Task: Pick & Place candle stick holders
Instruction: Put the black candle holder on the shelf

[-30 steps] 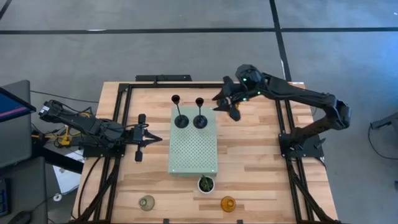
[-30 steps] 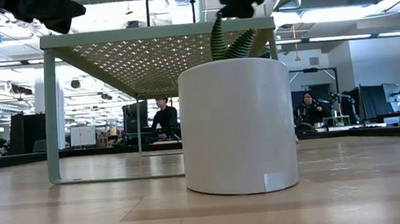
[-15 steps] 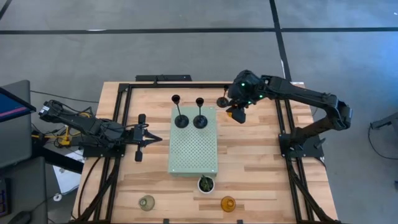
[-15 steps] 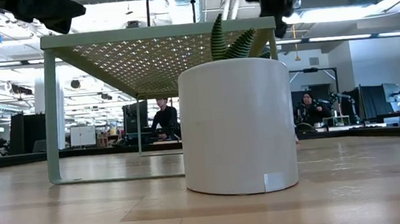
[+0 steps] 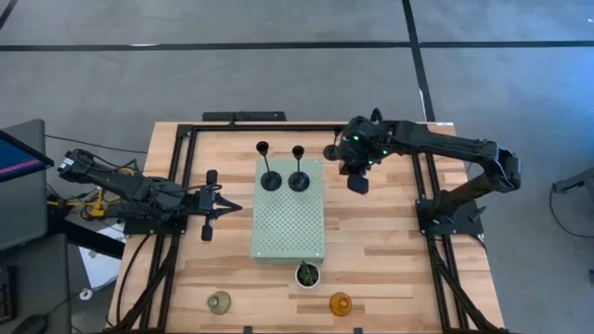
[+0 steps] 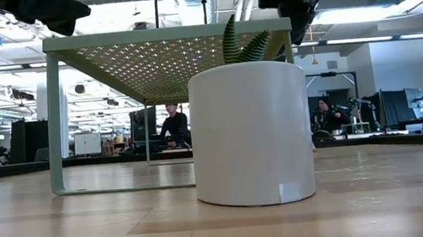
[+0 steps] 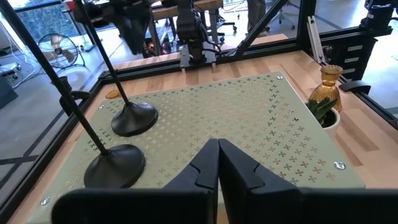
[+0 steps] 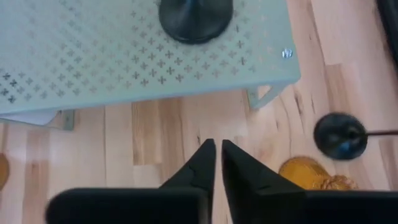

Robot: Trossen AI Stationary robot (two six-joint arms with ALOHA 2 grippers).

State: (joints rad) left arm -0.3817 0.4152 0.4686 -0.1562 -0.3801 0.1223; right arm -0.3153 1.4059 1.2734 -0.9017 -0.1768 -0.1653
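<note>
High view: two black candle stick holders (image 5: 269, 176) (image 5: 298, 176) stand at the pale green perforated board's (image 5: 290, 232) 12 o'clock end; right hand (image 5: 358, 181) hangs at the board's 2 o'clock, fingers together, empty; left hand (image 5: 219, 206) at 9 o'clock, shut, empty. Low view: white pot (image 6: 251, 134) in front of board. Right wrist view: amber glass holder (image 8: 311, 175) and a third black holder (image 8: 339, 135) standing on the tabletop (image 8: 168, 130).

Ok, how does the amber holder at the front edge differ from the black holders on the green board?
The amber holder is squat, translucent glass; the black holders are opaque, each a round base, thin stem and small cup. The amber one stands on bare wood near the plant; the black ones stand on the perforated board. All stand upright, untouched.
</note>
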